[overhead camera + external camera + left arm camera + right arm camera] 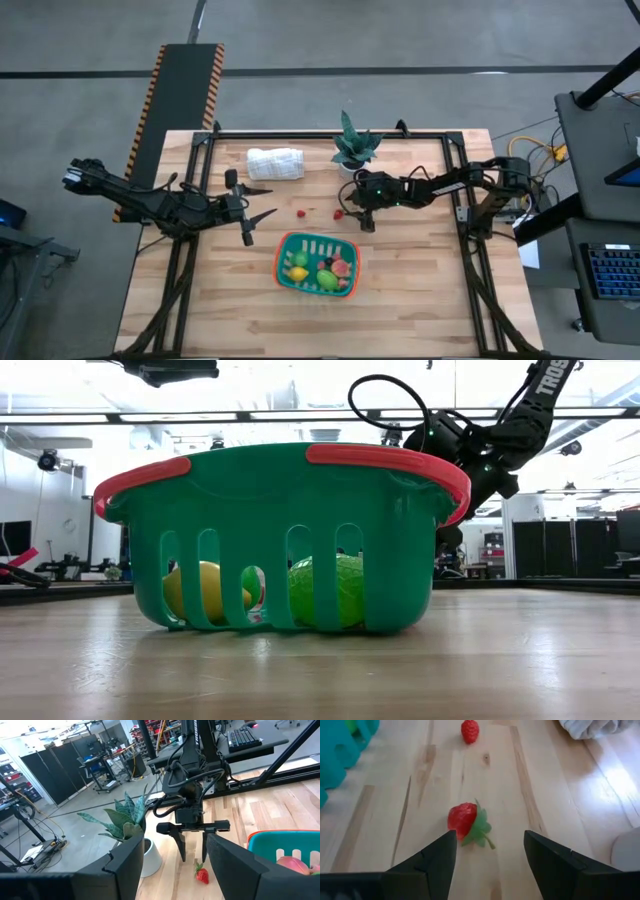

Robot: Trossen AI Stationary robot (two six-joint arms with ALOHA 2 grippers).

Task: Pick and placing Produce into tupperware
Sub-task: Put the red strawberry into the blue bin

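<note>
The teal tupperware [317, 262] with an orange-red rim stands on the table near its front middle and holds several pieces of produce [330, 270], yellow, green and pink. Two red berries lie on the wood beyond it: a raspberry to the left, a strawberry with green leaves just ahead of my right gripper [490, 855]. That gripper is open, tilted down, its fingertips [181, 851] close to the table beside the berry without touching it. My left gripper [257, 224] hovers open at the table's left, with nothing between its fingers.
A potted green plant [352, 150] stands at the far middle, close behind my right arm. A rolled white cloth [275, 163] lies to its left. Bare wood stretches along the near edge [300, 330] in front of the tupperware.
</note>
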